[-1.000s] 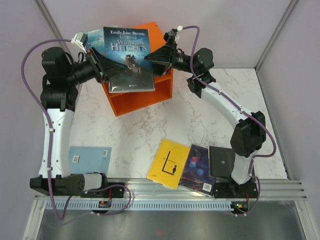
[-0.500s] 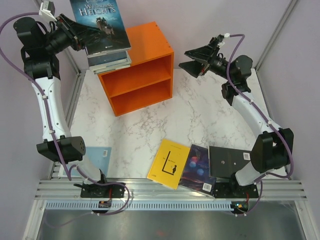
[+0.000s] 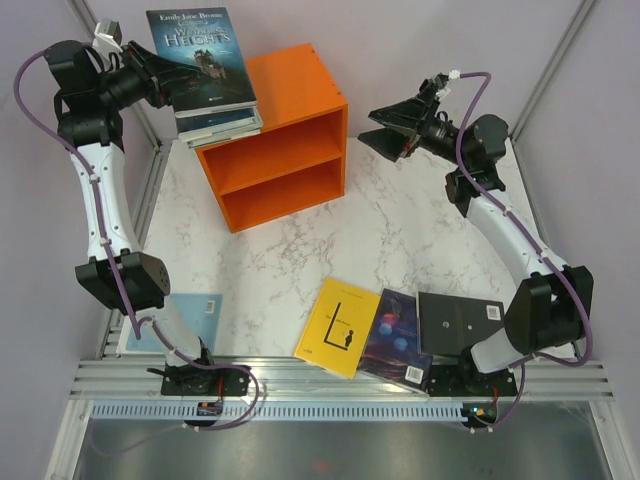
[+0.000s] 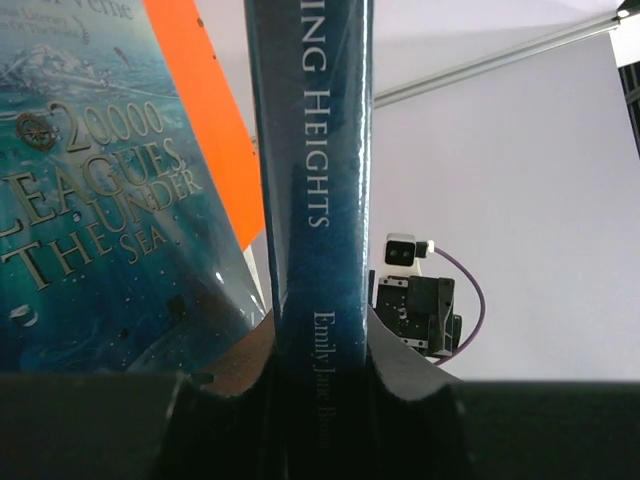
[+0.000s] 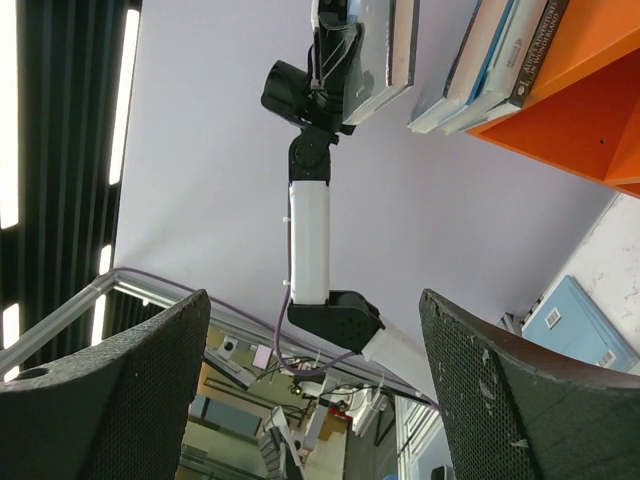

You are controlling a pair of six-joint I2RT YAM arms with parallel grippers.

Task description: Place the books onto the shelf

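Now the left fingers point(image 3: 163, 80) are closing narrowly on the Wuthering Heights book point(image 3: 200, 52) and holding it in the air, its cover facing the overhead camera. A second ago these fingers were carrying the same book low over the shelf point(image 3: 285, 150). Now the left arm is standing tall and the book is hanging up and to the left of the orange unit. Against the picture half a second back, the book is sitting slightly lower and further right.

In the left wrist view the blue spine is running straight out between the two fingers. The 20,000 Leagues Under the Sea cover point(image 4: 95, 200) is showing just to the left of them, and a strip of orange is showing beyond it. Whether the two books are touching I cannot tell.

Just below the held book, a stack of books point(image 3: 225, 125) is lying on the shelf's top at its left edge.

The right fingers point(image 3: 378, 124) are spreading wide and gripping nothing, and they are pointing toward the shelf from well off to its right. A second ago they were reaching in at the shelf's upper right corner beside the held book. Since the half-second picture they are hardly shifting.

Far back from both pairs of fingers, near the arm bases, four books are lying flat on the desk point(image 3: 400, 230) as before. These are the yellow book point(image 3: 338, 327), the dark blue book point(image 3: 397, 335), the black book point(image 3: 458, 322) and the light blue book point(image 3: 190, 312).
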